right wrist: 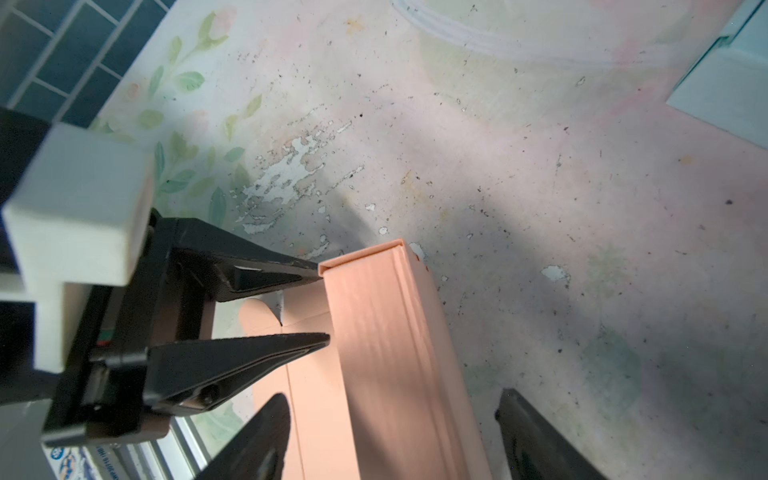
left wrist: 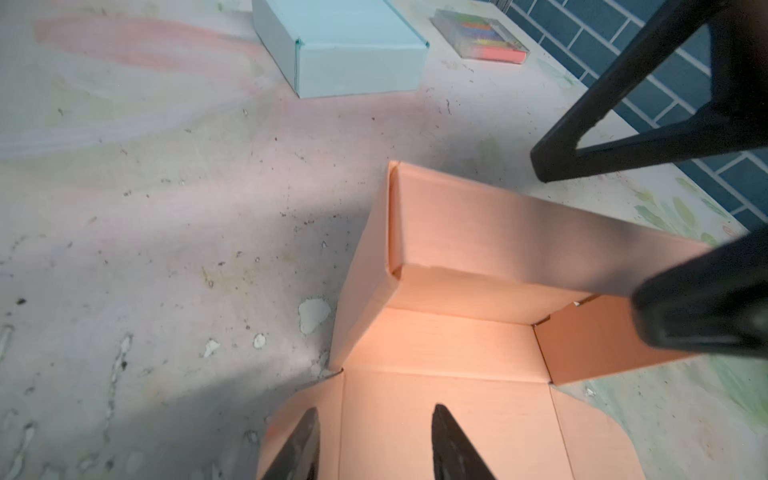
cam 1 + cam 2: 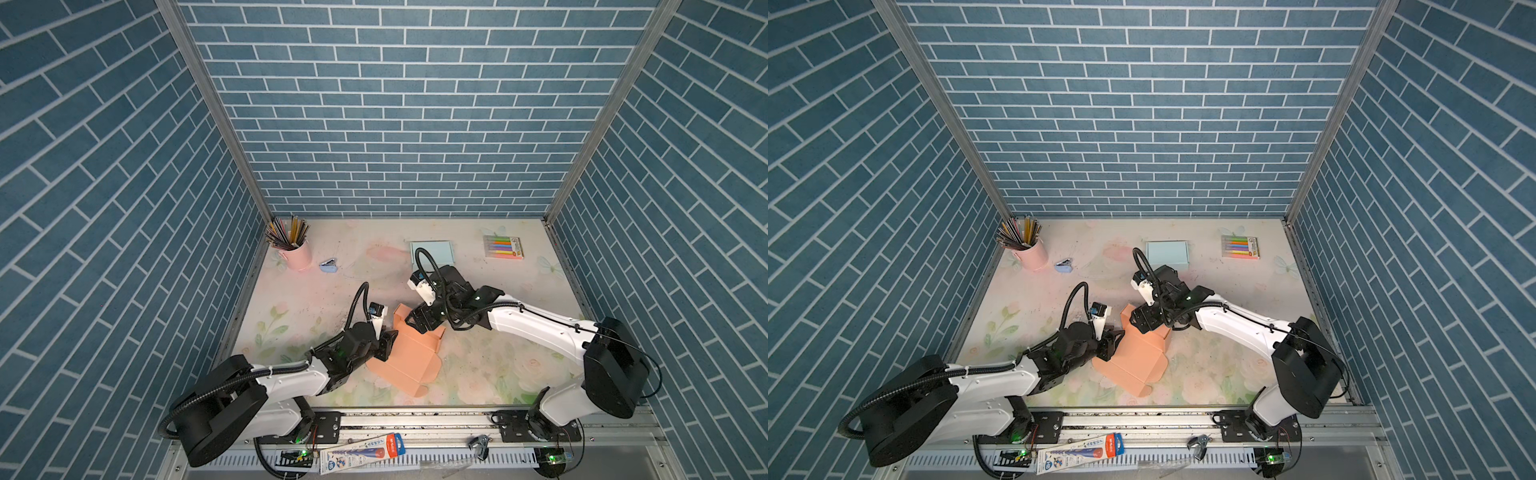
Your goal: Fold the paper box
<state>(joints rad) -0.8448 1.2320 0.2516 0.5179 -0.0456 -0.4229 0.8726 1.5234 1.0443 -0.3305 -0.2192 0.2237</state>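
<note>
Noted cup (image 3: 297, 254), stapler (image 3: 329, 266), blue box (image 3: 432, 251) and markers (image 3: 503, 247) across the upper part of the table (image 3: 478, 365), the blue box close to the right arm. Found the box (image 3: 409, 359) at lower centre in both top views, half folded. Saw left gripper (image 3: 390, 343) open, tips at its raised wall, and right gripper (image 3: 415, 322) open astride that wall.

The left fingers (image 2: 303, 453) stand parted, the right fingers (image 1: 528, 440) spread wider, facing each other.
</note>
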